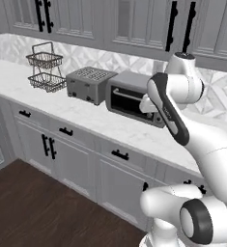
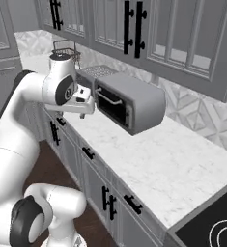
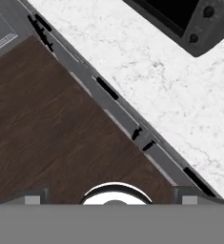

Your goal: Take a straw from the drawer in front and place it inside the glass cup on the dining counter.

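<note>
My gripper [image 3: 111,200] hangs high over the front edge of the wall counter and looks straight down, its jaws wide open around nothing. The hand [image 1: 147,104] hovers just in front of the toaster oven [image 1: 132,98], and from the other side the hand [image 2: 82,106] is level with the oven door. Below it runs a row of grey drawers with short black bar handles, all shut. The drawer [image 1: 128,159] nearest the arm shows its handle [image 3: 107,88] from above. The straw is hidden. The glass cup and the dining counter are out of view.
On the white marble wall counter [image 2: 173,169] stand a toaster [image 1: 88,83] and a wire basket rack [image 1: 46,67]. Grey wall cabinets [image 2: 148,34] hang overhead. A black cooktop [image 2: 216,226] lies at the far right. Dark wood floor [image 3: 51,124] lies before the cabinets.
</note>
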Tool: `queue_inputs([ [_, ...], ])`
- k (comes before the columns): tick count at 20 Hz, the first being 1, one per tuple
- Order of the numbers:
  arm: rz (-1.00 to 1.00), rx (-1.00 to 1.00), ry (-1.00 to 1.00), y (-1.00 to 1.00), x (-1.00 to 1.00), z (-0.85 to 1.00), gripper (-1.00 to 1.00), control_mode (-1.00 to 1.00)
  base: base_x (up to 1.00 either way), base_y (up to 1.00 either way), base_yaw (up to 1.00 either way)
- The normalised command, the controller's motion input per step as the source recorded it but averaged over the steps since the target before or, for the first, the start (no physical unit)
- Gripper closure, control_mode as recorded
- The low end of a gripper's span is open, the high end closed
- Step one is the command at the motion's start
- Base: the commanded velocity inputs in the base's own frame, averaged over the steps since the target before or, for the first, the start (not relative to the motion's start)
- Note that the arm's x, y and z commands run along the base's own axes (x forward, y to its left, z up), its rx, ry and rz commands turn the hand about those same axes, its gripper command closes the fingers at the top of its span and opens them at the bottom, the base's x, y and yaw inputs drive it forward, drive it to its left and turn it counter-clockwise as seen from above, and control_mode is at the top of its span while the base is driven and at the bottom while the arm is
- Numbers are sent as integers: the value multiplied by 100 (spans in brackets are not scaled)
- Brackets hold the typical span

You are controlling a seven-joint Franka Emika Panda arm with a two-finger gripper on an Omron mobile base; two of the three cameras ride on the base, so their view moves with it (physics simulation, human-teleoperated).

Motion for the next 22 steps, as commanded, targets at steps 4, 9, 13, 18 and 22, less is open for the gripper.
queue_inputs([
  [4,0,0,0,0,0,0,-100,100,0,-77,54],
  [9,0,0,0,0,0,0,-100,100,-11,-77,52],
  [13,5,0,0,-5,-3,0,-100,-100,-16,-51,28],
  [18,8,-6,-1,28,-12,-2,-100,-100,0,0,0],
  [22,-2,-28,0,93,0,-35,-100,-100,0,0,0],
])
